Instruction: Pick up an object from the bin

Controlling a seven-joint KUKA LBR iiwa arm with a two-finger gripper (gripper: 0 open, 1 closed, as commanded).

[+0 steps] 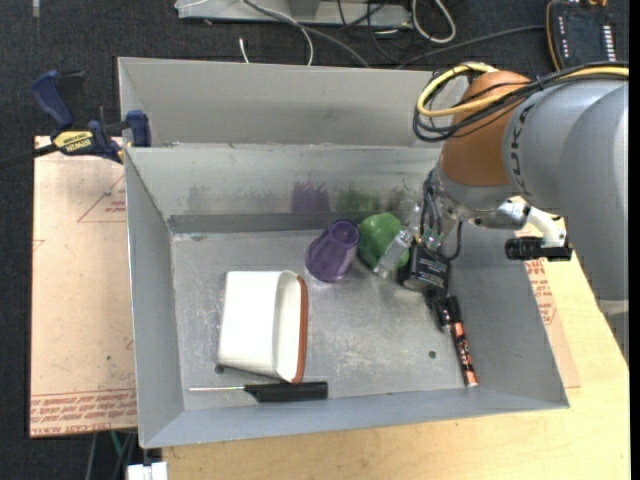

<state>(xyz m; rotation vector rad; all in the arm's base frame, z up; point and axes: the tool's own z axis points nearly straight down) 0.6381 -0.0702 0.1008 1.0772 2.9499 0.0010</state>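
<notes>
Two cups lie just beside the gripper (424, 264), toward the view's left at the bin's (150, 268) back: the green cup (378, 234) nearest, the purple cup (333, 250) beyond; whether the gripper is open I cannot tell.

robotics lab or test cell. evidence: an industrial arm (570, 158) with orange wrist cover and yellow cabling, reaching into a grey metal bin (150, 268); a handheld control pendant (585, 28) and loose cables (350, 8) lying on dark carpeted floor (60, 28).
</notes>
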